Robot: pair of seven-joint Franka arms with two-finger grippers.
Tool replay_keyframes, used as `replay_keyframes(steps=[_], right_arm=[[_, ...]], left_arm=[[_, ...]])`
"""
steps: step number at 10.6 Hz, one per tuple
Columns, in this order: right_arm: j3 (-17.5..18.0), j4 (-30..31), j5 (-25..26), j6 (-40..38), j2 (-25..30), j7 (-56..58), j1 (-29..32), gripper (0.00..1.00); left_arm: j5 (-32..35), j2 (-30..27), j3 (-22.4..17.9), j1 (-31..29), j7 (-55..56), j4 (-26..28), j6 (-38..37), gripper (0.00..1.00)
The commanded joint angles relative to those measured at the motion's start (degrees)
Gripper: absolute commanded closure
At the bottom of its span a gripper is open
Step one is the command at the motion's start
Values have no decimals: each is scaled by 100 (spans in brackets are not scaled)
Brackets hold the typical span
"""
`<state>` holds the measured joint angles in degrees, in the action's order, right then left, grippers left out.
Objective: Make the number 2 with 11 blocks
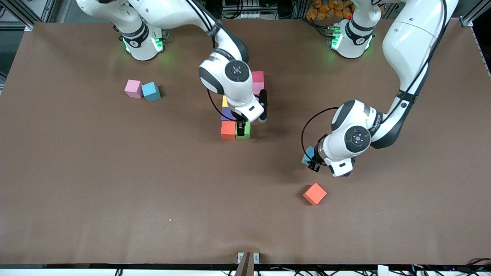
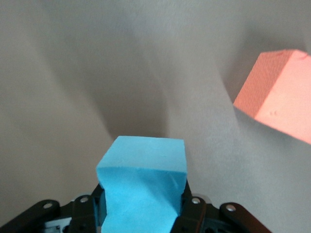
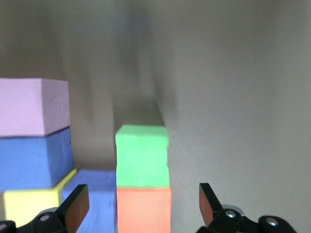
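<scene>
The right arm hides much of the number 2 at mid-table; only red, pink, yellow, purple, orange and green cubes show. The right gripper, fingers spread, is empty above the blocks. The left gripper pinches a light blue block, toward the left arm's end from the digit. Open table surrounds the digit.

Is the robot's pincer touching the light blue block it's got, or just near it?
Touching. The left wrist view shows the left pincer shut on the light blue block, its fingers pressed against both sides with no gap.
</scene>
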<state>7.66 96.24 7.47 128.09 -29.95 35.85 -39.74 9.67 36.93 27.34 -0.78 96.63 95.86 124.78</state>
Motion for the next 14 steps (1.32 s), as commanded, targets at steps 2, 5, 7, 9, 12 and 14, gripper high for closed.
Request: replay_keyframes(steps=[2, 5, 7, 9, 12, 14], right_arm=[[8, 887, -123, -597, 1410, 89, 887, 0], [-1, 870, -149, -996, 2255, 89, 1845, 0], [-36, 887, -149, -1171, 2738, -390, 2329, 0], [-19, 896, -149, -1225, 3020, -851, 3074, 0], [8, 756, -280, -1357, 3171, -2314, 4007, 0], [-54, 424, -676, -1758, 3189, -2319, 4271, 0]], left_arm=[[-44, -72, 8, 507, 1082, 46, 99, 46], [-36, -46, -1, 860, 2234, 81, 152, 46], [-36, -2, -1, 1061, 2866, 73, 449, 46], [-1, 86, -10, 1255, 3431, 73, 635, 46], [8, 244, -54, 1510, 3941, 82, 942, 46], [8, 262, -54, 1616, 4169, 134, 952, 46]])
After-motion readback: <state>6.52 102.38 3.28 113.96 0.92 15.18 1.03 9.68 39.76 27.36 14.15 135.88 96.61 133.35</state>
